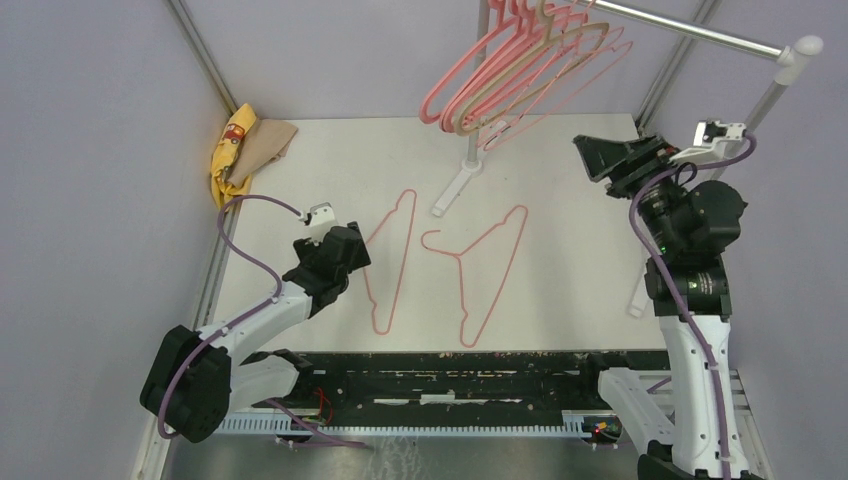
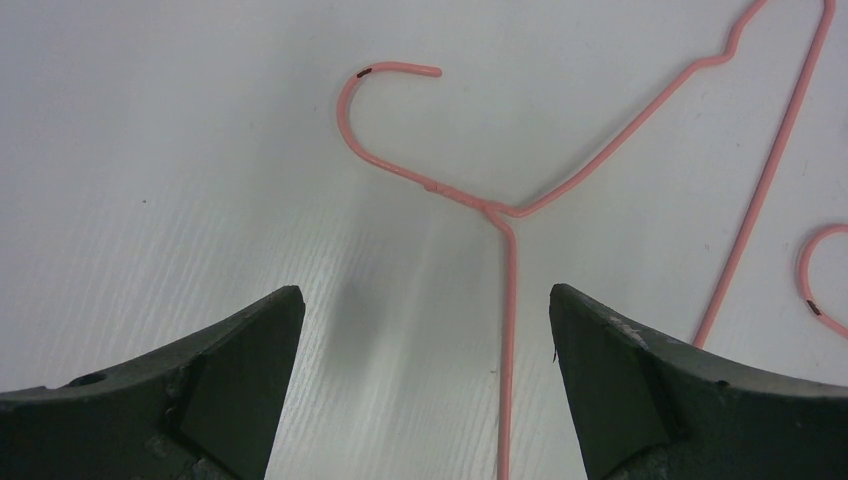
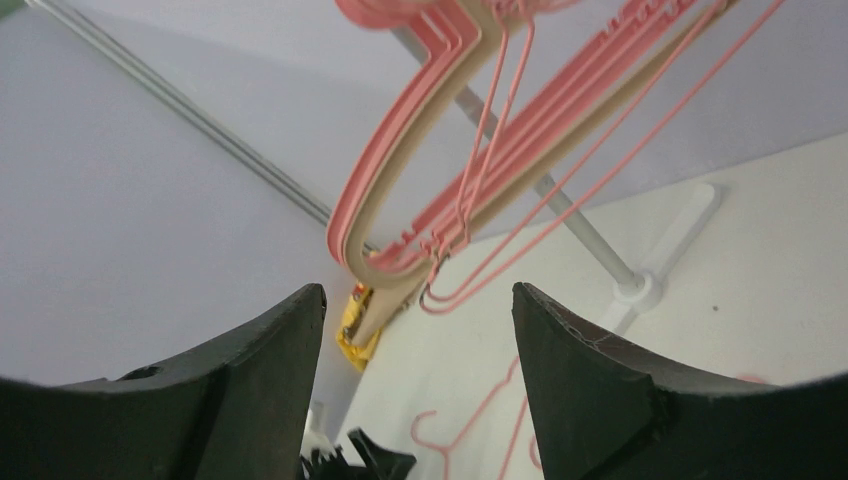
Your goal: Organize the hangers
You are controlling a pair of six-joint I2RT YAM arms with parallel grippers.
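My left gripper (image 2: pixel 425 340) hangs wide open over the desk (image 2: pixel 150 150). A thin pink wire hanger (image 2: pixel 508 300) runs between its fingers, the lower end cut off from my view. A second wire hanger (image 1: pixel 499 280) lies beside it. My right gripper (image 3: pixel 418 340), open and empty, faces the hung bunch (image 3: pixel 375 200) on the rail (image 1: pixel 700 30). The hangers there overlap too much for me to count.

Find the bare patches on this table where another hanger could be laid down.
Free: the table between the right-hand wire hanger and its right edge; also the far strip between the cloths and the stand's foot. Crowded: the middle, where the left wire hanger lies too.
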